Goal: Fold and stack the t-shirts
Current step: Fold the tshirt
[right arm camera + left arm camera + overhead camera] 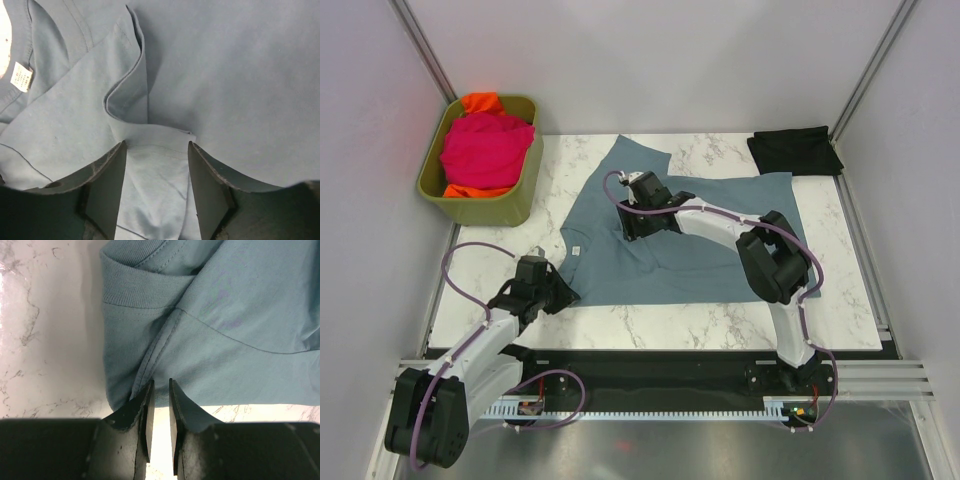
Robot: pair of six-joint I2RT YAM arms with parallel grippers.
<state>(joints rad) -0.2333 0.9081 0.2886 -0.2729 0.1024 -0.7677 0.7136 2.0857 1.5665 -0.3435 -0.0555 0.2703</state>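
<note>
The slate blue-grey t-shirt (670,275) lies spread on the marble table, partly folded over itself. My left gripper (563,290) is at its near-left corner. In the left wrist view the gripper (160,382) is nearly closed on the shirt's edge (240,305), and creases run to the fingertips. My right gripper (628,222) is over the shirt's upper left part. In the right wrist view it (156,144) is open, with a raised fold of the shirt (225,75) between its fingers. A folded black t-shirt (795,150) lies at the back right.
An olive-green bin (480,210) at the back left holds the magenta-pink shirt (485,148) and the orange shirt (480,101). Grey walls close in the table on both sides. The shirt's collar (135,287) and white label (21,76) point left.
</note>
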